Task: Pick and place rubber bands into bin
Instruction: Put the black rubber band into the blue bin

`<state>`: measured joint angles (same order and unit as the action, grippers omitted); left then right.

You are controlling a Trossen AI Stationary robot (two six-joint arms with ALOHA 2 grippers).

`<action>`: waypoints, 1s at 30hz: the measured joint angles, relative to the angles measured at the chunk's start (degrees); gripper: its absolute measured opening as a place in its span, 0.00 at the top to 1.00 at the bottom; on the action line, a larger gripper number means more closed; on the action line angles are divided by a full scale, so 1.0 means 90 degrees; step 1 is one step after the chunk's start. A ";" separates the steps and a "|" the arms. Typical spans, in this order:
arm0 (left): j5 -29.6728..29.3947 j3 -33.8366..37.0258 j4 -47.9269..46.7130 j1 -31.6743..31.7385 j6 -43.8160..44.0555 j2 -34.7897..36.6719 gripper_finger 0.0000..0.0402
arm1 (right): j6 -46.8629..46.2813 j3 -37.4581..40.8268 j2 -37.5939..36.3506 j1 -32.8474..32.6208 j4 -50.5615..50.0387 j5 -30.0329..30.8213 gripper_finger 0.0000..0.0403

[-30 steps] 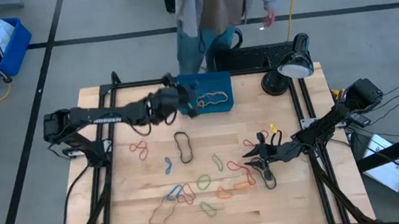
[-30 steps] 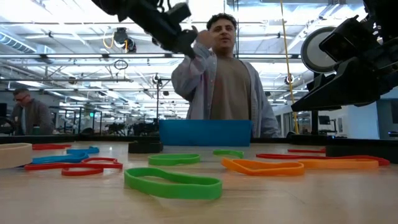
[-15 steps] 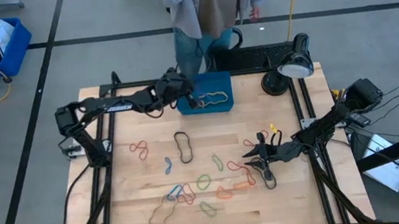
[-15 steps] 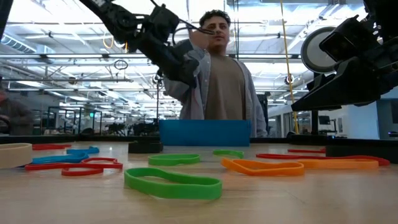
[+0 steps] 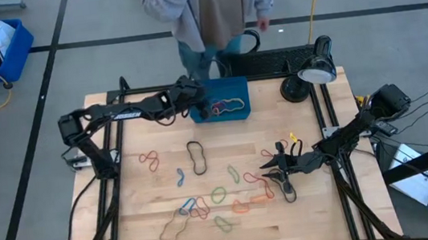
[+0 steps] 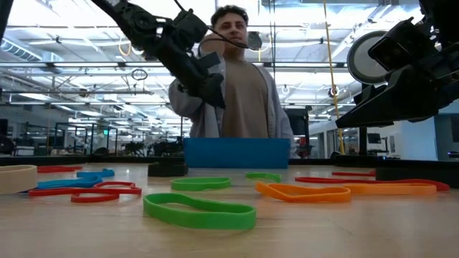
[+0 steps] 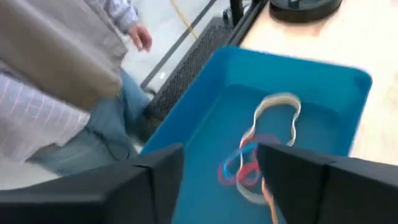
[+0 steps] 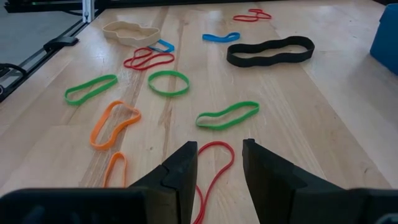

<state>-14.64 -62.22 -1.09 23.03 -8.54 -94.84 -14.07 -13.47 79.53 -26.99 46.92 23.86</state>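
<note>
**A few bands binned, most left on the table**

While my left gripper (image 5: 203,107) hangs over the bin (image 5: 236,85), its fingers stand wide apart with nothing between them. Just below them, inside the bin, lie a few bands (image 7: 258,149): a tan loop, a red one and a blue one, tangled on the smooth blue plastic floor. That is all I can count as done. I judge the task well short of halfway.

My right gripper (image 5: 270,164) sits low at the table, well away from the bin, its fingers narrowly apart over a thin red band (image 8: 214,168) that lies flat on the wood between them; I would not call it held.

Beyond those fingers the loose bands (image 5: 207,201) spread across the pale, grained table (image 5: 313,206): green ovals, orange loops, a red cluster, a small blue strip. Farther still lie a broad black band (image 8: 270,50) pinched at its middle and a thick tan one (image 8: 130,31). Most are thin, floppy, matte rubber, lying limp in wavy outlines.

Past the bin stands a person (image 5: 209,7).
</note>
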 joint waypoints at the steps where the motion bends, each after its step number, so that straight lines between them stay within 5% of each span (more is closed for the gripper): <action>1: -0.0137 0.0000 -0.0322 -0.0040 0.0105 0.0119 0.43 | -0.0002 0.0000 0.0000 -0.0002 0.0000 0.0000 0.71; 9: -0.1380 0.0114 -0.1885 -0.0936 0.1061 0.1197 0.44 | -0.0001 0.0000 0.0000 -0.0001 0.0000 0.0000 0.71; 20: -0.2478 0.1033 -0.1648 -0.3162 0.2064 0.2427 0.66 | 0.0001 0.0002 0.0000 0.0001 0.0163 0.0000 0.71; 30: -0.3248 0.1400 -0.1601 -0.4301 0.2527 0.2450 0.73 | -0.0001 0.0002 0.0000 0.0001 0.0189 0.0000 0.71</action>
<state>-43.87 -49.62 -15.50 -15.68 14.21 -72.79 -14.08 -13.45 79.53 -26.98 48.62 23.86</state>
